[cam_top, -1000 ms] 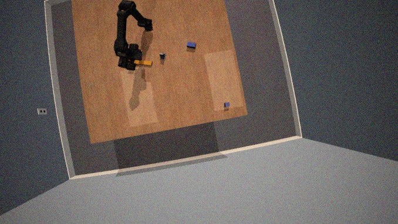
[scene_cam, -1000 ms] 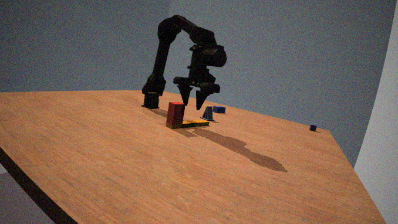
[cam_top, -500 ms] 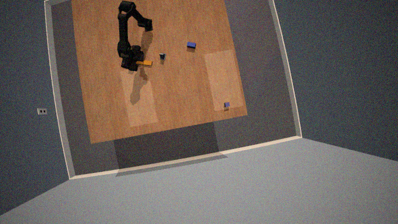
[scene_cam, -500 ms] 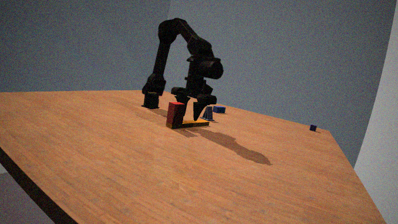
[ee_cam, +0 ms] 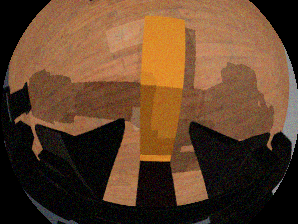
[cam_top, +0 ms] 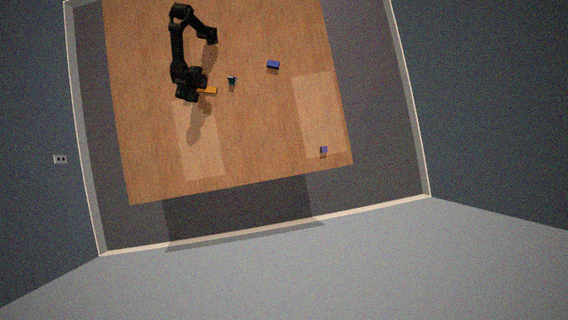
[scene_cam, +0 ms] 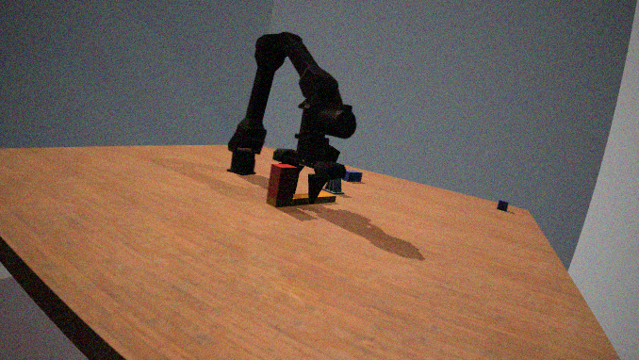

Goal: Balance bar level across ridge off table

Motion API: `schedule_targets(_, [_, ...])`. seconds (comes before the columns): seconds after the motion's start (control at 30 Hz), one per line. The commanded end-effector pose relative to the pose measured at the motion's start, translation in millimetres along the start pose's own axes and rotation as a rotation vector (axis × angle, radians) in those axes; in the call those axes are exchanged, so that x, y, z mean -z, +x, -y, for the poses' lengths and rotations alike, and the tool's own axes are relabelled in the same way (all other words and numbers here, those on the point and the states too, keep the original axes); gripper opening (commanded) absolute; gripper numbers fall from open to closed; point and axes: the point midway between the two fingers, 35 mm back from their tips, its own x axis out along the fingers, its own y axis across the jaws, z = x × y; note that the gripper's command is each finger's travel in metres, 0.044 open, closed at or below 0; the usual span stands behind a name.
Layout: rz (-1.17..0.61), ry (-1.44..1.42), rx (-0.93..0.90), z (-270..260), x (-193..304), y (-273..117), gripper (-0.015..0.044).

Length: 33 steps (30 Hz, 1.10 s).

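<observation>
Our largest thing is the surface (cam_top: pixel 260 126) (scene_cam: pixel 212 264) (ee_cam: pixel 215 40), a wooden top that carries everything else. On it stands the black arm (cam_top: pixel 178 46) (scene_cam: pixel 260 94), bent over so that its end effector (scene_cam: pixel 303 195) (ee_cam: pixel 157 124) points down at the bar (cam_top: pixel 209 90) (scene_cam: pixel 326 199) (ee_cam: pixel 162 55). The bar lies flat on the surface, with the red block (scene_cam: pixel 282 185) upright at one end, so the piece looks like an L. The end effector is open: in the wrist view a fingertip stands on each side of the bar, with a gap left and right. The bar's long axis runs between the fingers, across their closing direction, so we judge that closing would pinch its narrow width without a further turn. Since the block makes one end heavier, we expect the balance point to lie toward it, and a grip far from there may let the bar tip. The ridge (cam_top: pixel 232 80) (scene_cam: pixel 334 185) is smaller, just beyond the bar's free end, with nothing across it.
</observation>
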Motion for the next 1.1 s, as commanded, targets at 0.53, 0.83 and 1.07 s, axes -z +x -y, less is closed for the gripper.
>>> schedule_targets(0.53, [0.0,0.0,-0.001,-0.5,0.0,2.3,0.0184])
schedule_targets(0.83, [0.0,0.0,-0.001,-0.5,0.0,2.3,0.0085])
schedule_targets(1.07, [0.0,-0.001,0.0,2.2,0.2,-11.4,0.0])
